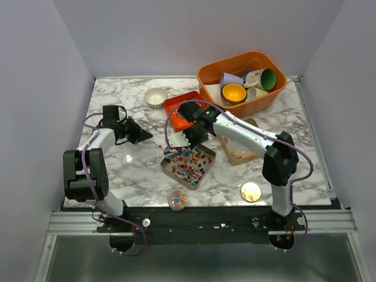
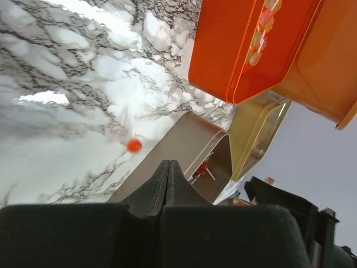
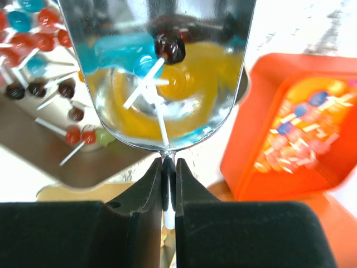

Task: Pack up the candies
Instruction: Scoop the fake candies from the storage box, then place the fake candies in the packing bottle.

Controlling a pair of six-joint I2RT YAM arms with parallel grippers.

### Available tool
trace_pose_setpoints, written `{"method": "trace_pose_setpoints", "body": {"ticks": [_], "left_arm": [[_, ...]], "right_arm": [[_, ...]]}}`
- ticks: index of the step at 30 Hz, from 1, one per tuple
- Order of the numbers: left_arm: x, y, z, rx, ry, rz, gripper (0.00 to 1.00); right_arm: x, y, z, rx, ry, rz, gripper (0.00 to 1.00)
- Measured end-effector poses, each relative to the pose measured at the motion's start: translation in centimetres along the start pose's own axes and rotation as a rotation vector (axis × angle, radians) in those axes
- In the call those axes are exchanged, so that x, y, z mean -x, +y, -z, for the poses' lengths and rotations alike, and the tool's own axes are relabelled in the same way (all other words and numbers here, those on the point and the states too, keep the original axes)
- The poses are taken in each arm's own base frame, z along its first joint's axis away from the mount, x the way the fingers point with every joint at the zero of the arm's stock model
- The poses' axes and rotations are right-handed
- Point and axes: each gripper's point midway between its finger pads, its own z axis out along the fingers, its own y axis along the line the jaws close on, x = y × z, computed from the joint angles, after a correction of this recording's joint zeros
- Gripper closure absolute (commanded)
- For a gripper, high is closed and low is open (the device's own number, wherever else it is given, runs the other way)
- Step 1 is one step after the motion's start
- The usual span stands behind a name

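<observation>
Many small red, blue, white and yellow candies point(image 1: 189, 164) lie in a square silver tin point(image 1: 170, 172) at the table's middle. In the right wrist view they point(image 3: 39, 39) show as tiny lollipops with white sticks. My right gripper point(image 1: 189, 134) point(image 3: 168, 167) is shut on the handle of a shiny metal scoop point(image 3: 156, 72), held over the tin's far edge with a dark candy point(image 3: 170, 48) in it. More candies point(image 3: 304, 131) lie in an orange tray point(image 1: 176, 106). My left gripper point(image 1: 147, 136) point(image 2: 168, 164) is shut and empty, left of the tin. One loose red candy point(image 2: 134, 146) lies on the marble.
A gold tin point(image 1: 241, 154) with pale sweets lies right of the silver tin. An orange bin point(image 1: 270, 94) of coloured cups stands at the back right. A white bowl point(image 1: 156, 97), a gold disc point(image 1: 251, 191) and a small jar of sweets point(image 1: 177, 200) also stand on the table.
</observation>
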Motion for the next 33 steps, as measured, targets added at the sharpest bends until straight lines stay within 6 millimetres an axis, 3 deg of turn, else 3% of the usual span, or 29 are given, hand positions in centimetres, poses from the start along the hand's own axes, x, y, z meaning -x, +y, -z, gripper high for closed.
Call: {"method": "trace_pose_setpoints", "body": {"ticks": [9, 12, 16, 25, 33], "left_arm": [[-1.1, 0.7, 3.2, 0.012, -0.023, -0.121, 1.00], [-2.0, 1.3, 4.1, 0.016, -0.040, -0.138, 1.00], [-2.5, 2.1, 5.2, 0.023, -0.085, -0.141, 0.93], [-1.1, 1.7, 7.8, 0.016, -0.237, -0.157, 0.92], [-0.9, 1.4, 9.5, -0.009, -0.318, -0.162, 0.91]], "right_arm": [[0.4, 0.6, 5.1, -0.070, -0.024, 0.031, 0.99], [-0.5, 1.5, 6.5, -0.053, 0.024, 0.067, 0.99], [-1.4, 3.1, 7.6, -0.028, 0.097, 0.127, 0.99], [0.0, 8.2, 8.2, 0.058, 0.244, 0.335, 0.99], [1.6, 9.9, 7.6, 0.102, 0.392, 0.427, 0.99]]}}
